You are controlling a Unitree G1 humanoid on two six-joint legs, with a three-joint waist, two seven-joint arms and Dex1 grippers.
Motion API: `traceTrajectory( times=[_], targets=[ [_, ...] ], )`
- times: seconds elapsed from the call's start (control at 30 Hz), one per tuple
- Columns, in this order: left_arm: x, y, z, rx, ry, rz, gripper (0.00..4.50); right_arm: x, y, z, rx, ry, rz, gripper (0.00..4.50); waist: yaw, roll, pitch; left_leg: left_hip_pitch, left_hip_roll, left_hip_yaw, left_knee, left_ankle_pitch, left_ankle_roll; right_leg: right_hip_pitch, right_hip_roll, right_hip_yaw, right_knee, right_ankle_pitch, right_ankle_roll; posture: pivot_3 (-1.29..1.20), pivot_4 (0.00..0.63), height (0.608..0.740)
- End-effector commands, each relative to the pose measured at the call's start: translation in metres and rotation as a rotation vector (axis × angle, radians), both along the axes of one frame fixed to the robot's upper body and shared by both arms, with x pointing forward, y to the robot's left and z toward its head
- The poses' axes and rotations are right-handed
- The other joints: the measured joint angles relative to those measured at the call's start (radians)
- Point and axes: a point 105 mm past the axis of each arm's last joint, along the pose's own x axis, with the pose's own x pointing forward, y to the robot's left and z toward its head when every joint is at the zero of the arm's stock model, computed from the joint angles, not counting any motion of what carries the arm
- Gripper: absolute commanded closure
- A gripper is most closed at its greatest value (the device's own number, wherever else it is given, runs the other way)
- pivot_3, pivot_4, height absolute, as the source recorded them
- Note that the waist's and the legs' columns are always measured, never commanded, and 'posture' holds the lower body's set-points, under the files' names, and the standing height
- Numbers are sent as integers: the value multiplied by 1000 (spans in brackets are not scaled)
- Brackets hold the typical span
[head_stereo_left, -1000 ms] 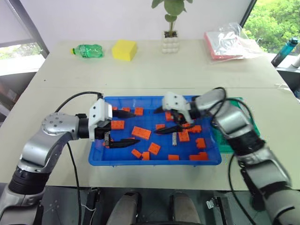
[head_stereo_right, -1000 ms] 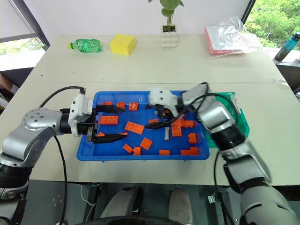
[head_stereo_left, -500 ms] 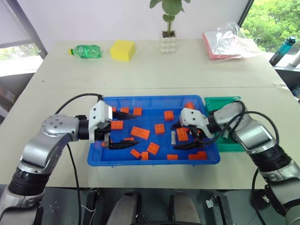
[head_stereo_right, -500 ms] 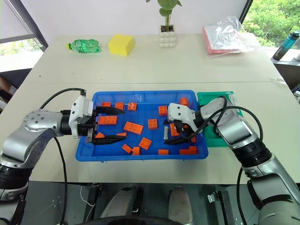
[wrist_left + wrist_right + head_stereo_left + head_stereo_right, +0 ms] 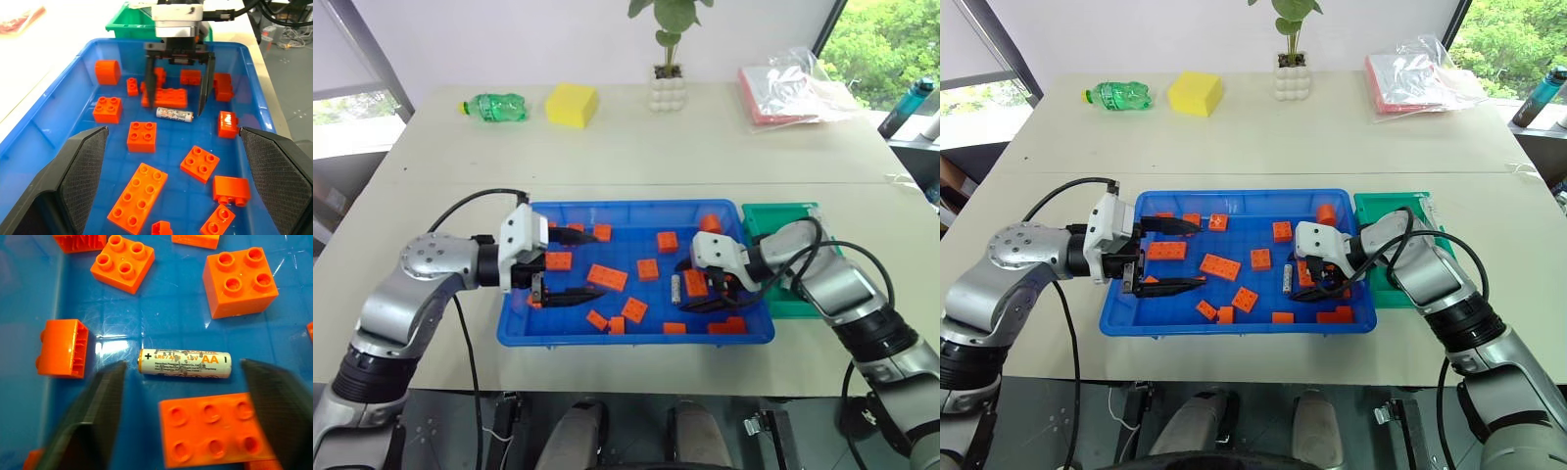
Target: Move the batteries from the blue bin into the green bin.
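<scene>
Beige tabletop (image 5: 636, 157) carries a wide, shallow bright-blue plastic bin (image 5: 636, 338) in the lower middle of the head view. One silver-grey AA battery (image 5: 185, 363) lies flat on the bin floor, right of centre, among scattered orange toy bricks (image 5: 608, 277). The right gripper (image 5: 179, 95) is lowered over it, black fingers (image 5: 93, 416) straddling the battery's two ends — partly open, no contact visible, nothing held. Just beside the blue bin's right edge sits the small green plastic bin (image 5: 795, 217), partly behind the right forearm; its contents cannot be made out. The left gripper (image 5: 576, 264) hovers over the bin's left part, jaws spread wide and empty. Along the upper edge of the frame — a green plastic bottle (image 5: 497, 106), a yellow sponge block (image 5: 573, 104), a white pot with a plant (image 5: 669, 90) and a clear plastic bag (image 5: 793, 90).
</scene>
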Motion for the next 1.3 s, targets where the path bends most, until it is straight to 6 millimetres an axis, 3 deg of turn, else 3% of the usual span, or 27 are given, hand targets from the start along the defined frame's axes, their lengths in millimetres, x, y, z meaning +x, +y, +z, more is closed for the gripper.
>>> traceTrajectory(
  times=[0.03,0.13,0.27,0.37,0.47,0.6,0.77,0.8,0.9,1.07,1.2,1.3],
  targets=[
    [0,-2,8,-9,-36,-15,0,1,6,10,40,-35,-6,2243,0,0,0,0,0,0,0,0,0,0,0,0,0,0,0,0,150,726],
    [1,-3,7,-10,-36,-16,0,5,6,27,91,-54,-44,2243,0,0,0,0,0,0,0,0,0,0,0,0,0,0,0,0,150,726],
    [0,-1,5,-10,-31,-10,0,11,-9,68,197,-125,-153,2243,1,0,0,0,0,0,0,0,0,0,0,0,0,0,0,0,150,726],
    [-1,2,3,-8,-25,-1,0,15,-38,103,248,-192,-286,2243,4,0,0,0,0,0,0,0,0,0,0,0,0,0,0,0,150,726],
    [-3,6,0,-7,-16,11,0,12,-76,124,241,-244,-424,2243,9,0,0,0,0,0,0,0,0,0,0,0,0,0,0,0,150,726],
    [-5,14,-3,0,-5,24,0,2,-119,124,166,-269,-568,2243,19,0,0,0,0,0,-1,0,0,1,-1,0,-1,0,0,0,150,726],
    [4,25,7,-11,-27,72,0,-16,-149,109,127,-230,-681,2243,26,0,0,0,1,4,-1,0,0,0,-1,0,-1,0,0,0,150,726],
    [6,27,9,-15,-30,80,0,-17,-151,107,123,-233,-694,1218,27,0,0,0,1,4,-1,0,0,0,-1,0,-1,0,0,0,150,726],
    [9,32,14,-15,-38,96,0,-13,-164,101,68,-299,-741,36,25,0,0,0,1,4,0,0,0,1,-1,0,-1,0,0,0,150,726],
    [11,51,28,-27,-52,171,0,-25,-170,112,142,-299,-721,36,25,0,0,0,2,4,0,0,0,0,-1,0,-2,0,0,0,150,726],
    [9,73,34,-18,-47,234,0,-57,-170,116,214,-209,-604,36,30,0,0,1,1,3,0,0,1,2,0,0,-2,0,0,0,150,726],
    [9,96,31,32,-40,285,0,-71,-191,107,173,-183,-605,36,30,0,0,2,1,3,-1,-1,1,4,0,0,-3,0,0,0,150,726]
  ],
)
